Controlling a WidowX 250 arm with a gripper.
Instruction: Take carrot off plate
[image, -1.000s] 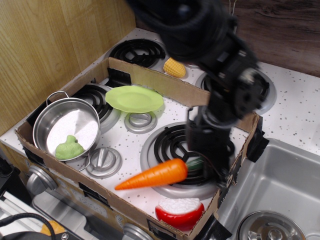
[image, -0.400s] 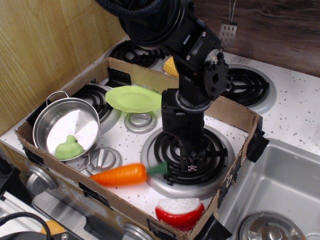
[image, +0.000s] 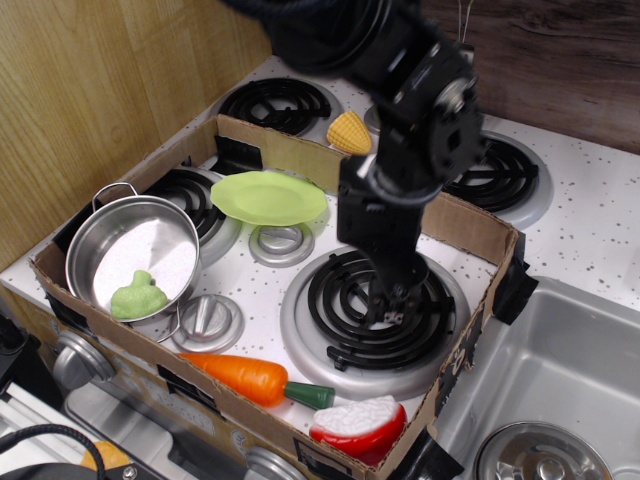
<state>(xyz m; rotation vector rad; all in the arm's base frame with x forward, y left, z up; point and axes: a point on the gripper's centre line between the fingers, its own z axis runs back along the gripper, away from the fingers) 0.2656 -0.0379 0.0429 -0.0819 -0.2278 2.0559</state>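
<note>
An orange carrot (image: 247, 377) lies at the cardboard box's (image: 290, 152) front edge, well apart from the empty lime-green plate (image: 268, 197). The black gripper (image: 393, 309) hangs over a coil burner (image: 375, 316), holding nothing; how wide its claw stands, I cannot tell.

One carrot (image: 250, 377), one lime-green plate (image: 268, 197), one steel pot (image: 132, 257), one corn cob (image: 348, 132) — four coil burners (image: 375, 308), one cardboard tray (image: 290, 157), one red-and-white toy (image: 358, 426).

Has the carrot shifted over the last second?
Yes. The carrot has moved left and toward the box's front cardboard wall, off the large burner it was hanging over; it now lies beside the red-and-white toy.
</note>
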